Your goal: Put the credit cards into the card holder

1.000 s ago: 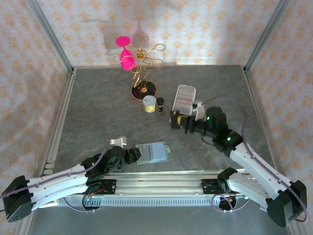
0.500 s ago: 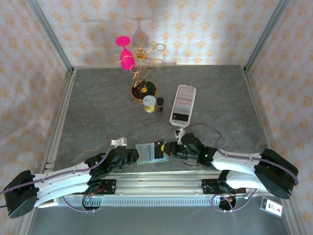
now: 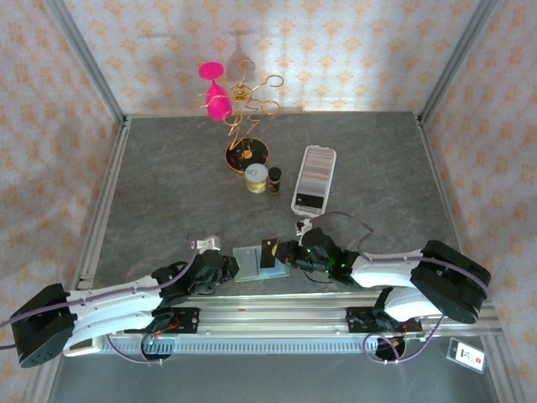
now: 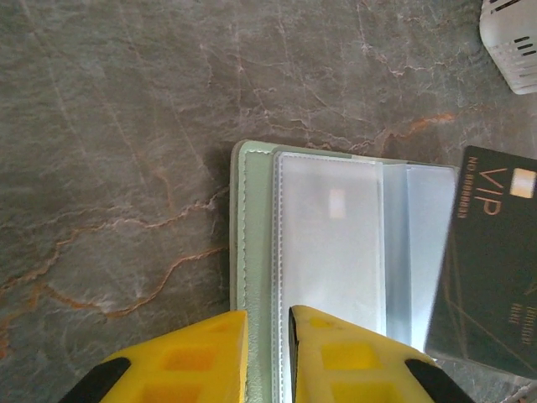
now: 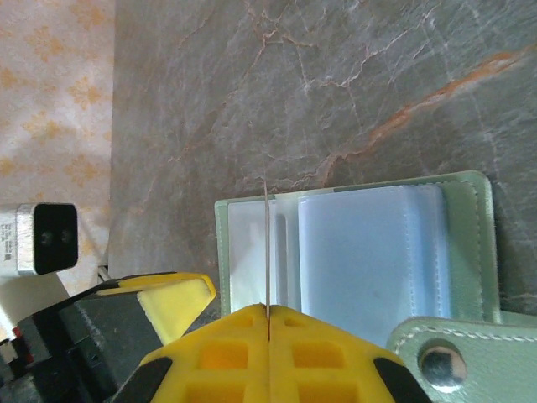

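Observation:
The sage-green card holder [image 3: 252, 263] lies open near the table's front edge, its grey-blue pockets [image 4: 327, 235] facing up. My left gripper [image 4: 267, 323] has its jaws drawn to a narrow gap around the holder's left rim [image 4: 252, 252]. My right gripper [image 5: 268, 312] is shut on a dark credit card [image 4: 495, 260]. That card stands edge-on [image 5: 267, 243] over the holder's right pocket. In the top view the right gripper [image 3: 285, 254] is at the holder's right side and the left gripper [image 3: 232, 267] at its left side. More credit cards [image 3: 314, 175] sit packed in a row in the long clear tray.
A gold wire stand with a pink glass [image 3: 220, 96], a small jar [image 3: 257, 178] and a dark bottle [image 3: 274, 180] stand at the back. My left gripper's wrist camera is left of the holder. The aluminium rail [image 3: 277, 306] runs along the near edge.
My right arm swung from the tray down to the holder, carrying the dark card. My left jaws narrowed around the holder's left rim.

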`<state>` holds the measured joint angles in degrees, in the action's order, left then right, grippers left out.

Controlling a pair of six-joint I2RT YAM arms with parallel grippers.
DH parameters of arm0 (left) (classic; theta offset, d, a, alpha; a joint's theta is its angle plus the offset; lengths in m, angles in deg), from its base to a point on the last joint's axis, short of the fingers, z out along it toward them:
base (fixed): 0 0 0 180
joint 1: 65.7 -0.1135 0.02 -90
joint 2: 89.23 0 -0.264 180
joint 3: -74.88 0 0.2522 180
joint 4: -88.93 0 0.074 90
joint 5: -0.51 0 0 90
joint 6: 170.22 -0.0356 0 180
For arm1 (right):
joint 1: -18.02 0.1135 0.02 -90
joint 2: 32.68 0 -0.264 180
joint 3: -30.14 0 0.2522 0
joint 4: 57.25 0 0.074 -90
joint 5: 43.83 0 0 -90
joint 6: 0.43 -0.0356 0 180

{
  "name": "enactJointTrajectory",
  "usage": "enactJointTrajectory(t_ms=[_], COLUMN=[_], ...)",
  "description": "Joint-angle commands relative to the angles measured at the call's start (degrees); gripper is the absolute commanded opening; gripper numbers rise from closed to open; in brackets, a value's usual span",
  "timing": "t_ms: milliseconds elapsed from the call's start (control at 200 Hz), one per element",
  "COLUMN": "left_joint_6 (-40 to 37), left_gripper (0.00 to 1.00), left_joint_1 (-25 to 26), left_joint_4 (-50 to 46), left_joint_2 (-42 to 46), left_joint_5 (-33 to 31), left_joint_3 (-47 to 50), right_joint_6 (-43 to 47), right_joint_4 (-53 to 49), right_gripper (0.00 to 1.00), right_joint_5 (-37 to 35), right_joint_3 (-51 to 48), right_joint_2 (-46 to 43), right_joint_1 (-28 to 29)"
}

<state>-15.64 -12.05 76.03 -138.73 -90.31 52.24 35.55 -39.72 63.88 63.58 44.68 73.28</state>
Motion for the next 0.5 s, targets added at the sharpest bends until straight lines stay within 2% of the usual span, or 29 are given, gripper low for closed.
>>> enactJointTrajectory(t_ms=[0, 170, 496], left_joint_6=[-0.50, 0.12, 0.17], left_gripper=[0.20, 0.20, 0.20], left_joint_1=[0.44, 0.41, 0.45], left_joint_4=[0.90, 1.61, 2.20], left_joint_2=[-0.34, -0.17, -0.44], left_joint_5=[-0.45, -0.33, -0.32], left_joint_3=[0.36, 1.03, 1.59], right_joint_6=[-0.72, -0.57, 0.49], right_joint_4=[3.89, 4.19, 0.20], right_gripper=[0.00, 0.00, 0.00], right_joint_5=[-1.24, 0.31, -3.72], right_joint_3=[2.35, 3.43, 1.59], right_joint_2=[2.65, 5.47, 3.10], right_joint_1=[0.78, 0.99, 1.05])
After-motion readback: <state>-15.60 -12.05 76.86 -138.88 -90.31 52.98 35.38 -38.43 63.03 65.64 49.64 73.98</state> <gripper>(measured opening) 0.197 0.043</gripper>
